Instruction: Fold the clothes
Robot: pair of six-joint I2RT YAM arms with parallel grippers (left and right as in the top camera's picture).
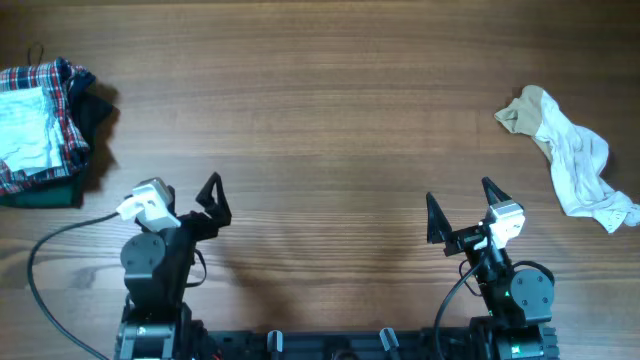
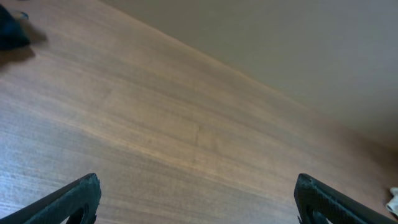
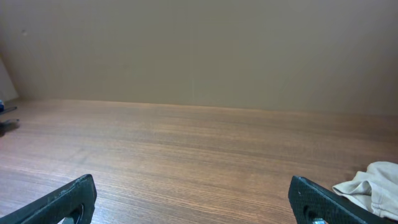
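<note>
We see a wide wooden surface (image 1: 330, 110), its warm brown grain running side to side, evenly lit with only soft shadows. Beyond its far edge we see a plain beige wall (image 3: 199, 50), matte and somewhat dim.

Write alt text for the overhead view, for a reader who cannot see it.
A wooden table with a stack of clothes, red-blue plaid above dark green, at its left edge and a crumpled cream-and-white garment at its right. Along the bottom, the left gripper and right gripper both stand open, holding nothing.
</note>
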